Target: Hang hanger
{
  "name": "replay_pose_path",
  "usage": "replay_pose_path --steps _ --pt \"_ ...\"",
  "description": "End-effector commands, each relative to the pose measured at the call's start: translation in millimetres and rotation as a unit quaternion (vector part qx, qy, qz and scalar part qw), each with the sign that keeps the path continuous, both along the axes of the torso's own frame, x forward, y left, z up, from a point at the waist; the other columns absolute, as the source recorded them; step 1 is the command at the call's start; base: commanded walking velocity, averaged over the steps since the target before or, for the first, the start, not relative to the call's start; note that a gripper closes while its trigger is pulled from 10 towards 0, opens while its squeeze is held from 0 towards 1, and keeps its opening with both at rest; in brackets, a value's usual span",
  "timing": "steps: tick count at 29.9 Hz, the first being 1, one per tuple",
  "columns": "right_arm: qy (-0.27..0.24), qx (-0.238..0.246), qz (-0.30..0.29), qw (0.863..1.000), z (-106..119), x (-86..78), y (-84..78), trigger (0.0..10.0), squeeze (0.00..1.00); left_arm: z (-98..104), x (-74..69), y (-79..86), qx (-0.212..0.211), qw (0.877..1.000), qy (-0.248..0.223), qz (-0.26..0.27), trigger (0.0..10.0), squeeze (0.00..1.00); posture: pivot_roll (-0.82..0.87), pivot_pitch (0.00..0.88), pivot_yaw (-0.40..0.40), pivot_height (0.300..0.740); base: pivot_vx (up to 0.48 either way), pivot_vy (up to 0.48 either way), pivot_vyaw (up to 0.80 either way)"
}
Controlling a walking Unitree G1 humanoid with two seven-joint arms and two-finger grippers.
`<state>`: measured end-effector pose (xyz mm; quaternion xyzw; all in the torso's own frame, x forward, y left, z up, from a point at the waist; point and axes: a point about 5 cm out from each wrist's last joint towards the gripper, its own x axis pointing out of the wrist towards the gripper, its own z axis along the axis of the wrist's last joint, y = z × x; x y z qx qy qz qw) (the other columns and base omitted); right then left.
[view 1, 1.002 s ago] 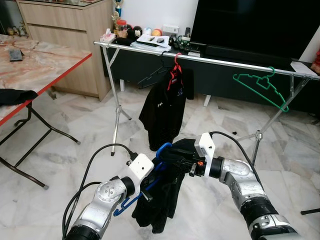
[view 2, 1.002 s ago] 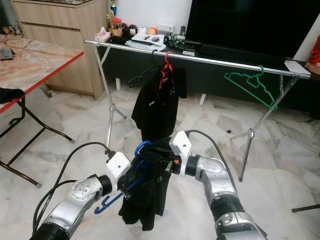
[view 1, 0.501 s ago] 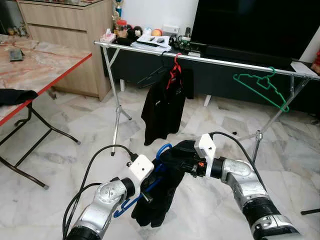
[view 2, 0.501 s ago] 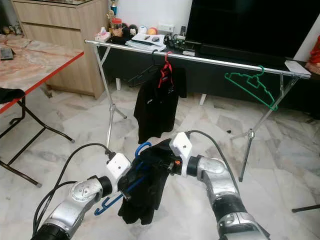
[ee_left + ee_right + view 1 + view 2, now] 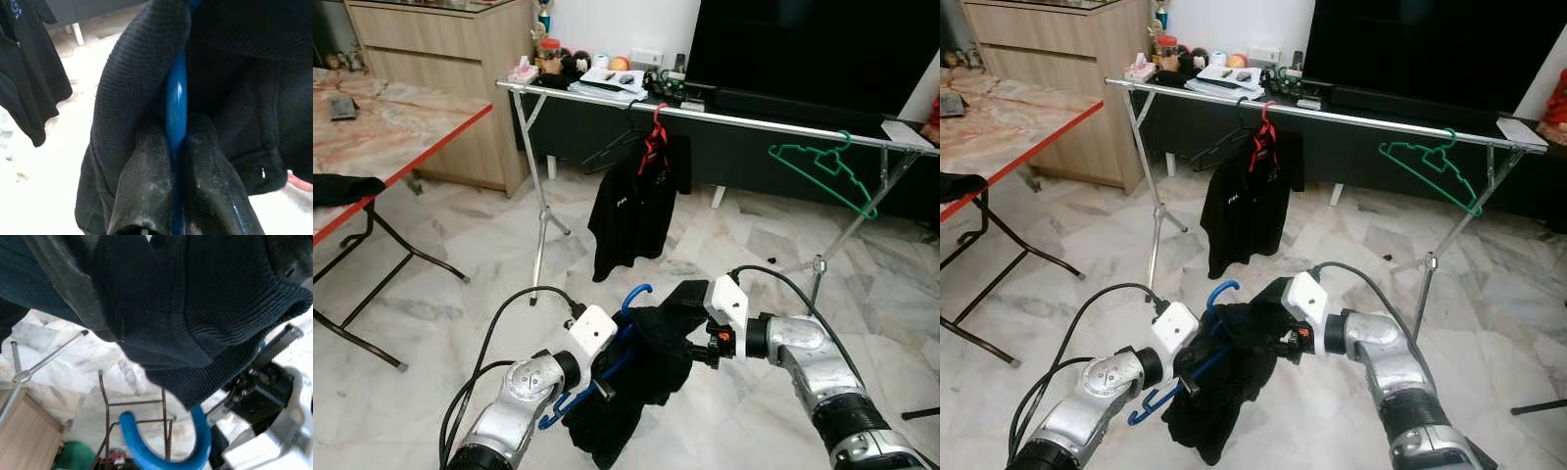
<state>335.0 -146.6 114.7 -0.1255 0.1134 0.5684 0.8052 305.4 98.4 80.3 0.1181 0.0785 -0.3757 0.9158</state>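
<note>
My left gripper (image 5: 598, 379) is shut on the shaft of a blue hanger (image 5: 628, 323), low in front of me; its fingers (image 5: 146, 186) pinch the blue bar (image 5: 176, 98). A black garment (image 5: 641, 377) is draped over that hanger and hangs bunched below it. My right gripper (image 5: 693, 345) is shut on the garment's upper right edge, and one of its fingers (image 5: 73, 279) lies against the ribbed fabric (image 5: 205, 323). The blue hook (image 5: 166, 450) curves just beyond. A silver clothes rail (image 5: 754, 122) spans the room ahead.
On the rail hang a black shirt (image 5: 631, 211) on a red hanger, a black hanger (image 5: 612, 147) and a green hanger (image 5: 822, 166). A red-edged marble table (image 5: 391, 137) stands at left, with a wooden cabinet (image 5: 450, 59) and a dark TV (image 5: 803, 49) behind.
My right gripper has moved right and slightly down with the garment, spreading it across the blue hanger. The garment now hangs slightly lower and more bunched. The left gripper has barely moved.
</note>
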Motion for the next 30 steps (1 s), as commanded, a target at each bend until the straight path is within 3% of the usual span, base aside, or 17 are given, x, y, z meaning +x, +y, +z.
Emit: replay_pose_path --steps 1,4,13,14,21,22,28,30 --pt "0.001 -0.023 0.023 0.999 -2.3 -3.8 -1.1 10.0 1.0 6.7 3.9 1.8 -0.013 1.0 -0.011 0.011 10.0 0.0 0.09 0.05 -0.109 0.74 0.0 0.0 0.0" --pt "-0.02 -0.052 -0.006 0.998 -0.8 2.1 -5.4 10.0 1.0 6.2 4.2 3.2 -0.01 1.0 -0.012 0.013 10.0 0.0 0.09 0.049 -0.108 0.74 0.0 0.0 0.0" --pt "-0.057 -0.039 -0.078 0.995 12.8 16.6 -10.2 10.0 1.0 5.6 4.5 4.5 -0.007 1.0 -0.013 0.018 10.0 0.0 0.09 0.049 -0.109 0.74 0.0 0.0 0.0" --pt "-0.077 -0.049 -0.105 0.99 17.0 21.5 -11.3 10.0 0.0 5.3 4.7 4.6 -0.007 1.0 -0.013 0.019 10.0 0.0 0.09 0.048 -0.109 0.74 0.0 0.0 0.0" --pt "-0.096 -0.06 -0.143 0.983 20.9 28.4 -10.1 10.0 0.0 4.4 5.3 5.1 -0.004 1.0 -0.012 0.022 10.0 0.0 0.09 0.047 -0.108 0.74 0.0 0.0 0.0" --pt "-0.098 -0.064 -0.118 0.986 21.9 27.0 -1.3 10.0 0.0 3.6 5.5 6.0 -0.002 1.0 -0.011 0.024 10.0 0.0 0.09 0.048 -0.11 0.74 0.0 0.0 0.0" --pt "-0.087 -0.096 -0.045 0.991 16.1 17.7 12.6 10.0 0.0 2.9 5.6 6.5 -0.001 1.0 -0.01 0.026 10.0 0.0 0.09 0.048 -0.11 0.74 0.0 0.0 0.0" --pt "-0.08 -0.132 0.014 0.988 8.1 8.6 16.8 10.0 0.0 2.8 5.9 6.3 -0.002 1.0 -0.009 0.028 10.0 0.0 0.09 0.049 -0.112 0.74 0.0 0.0 0.0"
